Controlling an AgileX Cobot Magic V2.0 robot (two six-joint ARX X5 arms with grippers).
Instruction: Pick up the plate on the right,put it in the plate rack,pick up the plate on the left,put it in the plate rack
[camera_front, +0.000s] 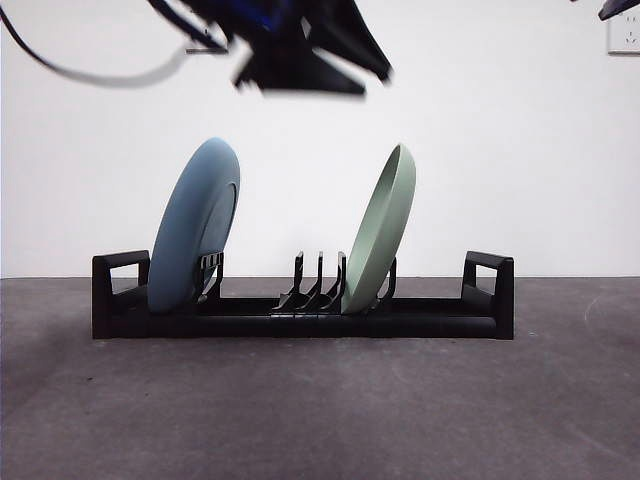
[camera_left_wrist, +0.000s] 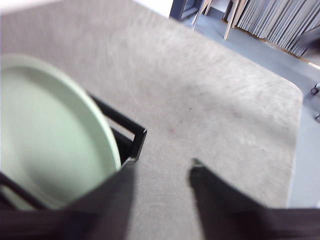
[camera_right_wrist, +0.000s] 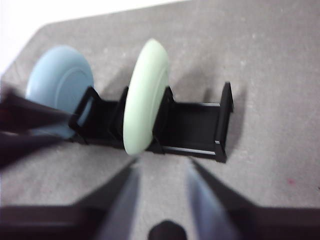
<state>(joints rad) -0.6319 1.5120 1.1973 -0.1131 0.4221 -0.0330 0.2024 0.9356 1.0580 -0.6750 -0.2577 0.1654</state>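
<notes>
The plate rack (camera_front: 300, 322) lies across the grey table. A blue plate (camera_front: 195, 225) stands on edge in its left end, leaning right. A pale green plate (camera_front: 380, 230) stands on edge in its right half, also leaning right. My left gripper (camera_front: 300, 75) hangs blurred high above the rack, touching neither plate. In the left wrist view it (camera_left_wrist: 163, 165) is open and empty, beside the green plate (camera_left_wrist: 45, 135) and a rack handle (camera_left_wrist: 131, 135). My right gripper (camera_right_wrist: 163, 165) is open and empty, well back from the rack (camera_right_wrist: 197, 125), the blue plate (camera_right_wrist: 57, 82) and the green plate (camera_right_wrist: 145, 97).
A white wall stands behind the rack, with a socket (camera_front: 623, 35) at the upper right. A dark cable (camera_front: 100, 72) hangs at the upper left. The right arm shows only as a tip (camera_front: 620, 8) in the top right corner. Beyond the table edge are chair legs (camera_left_wrist: 227, 20).
</notes>
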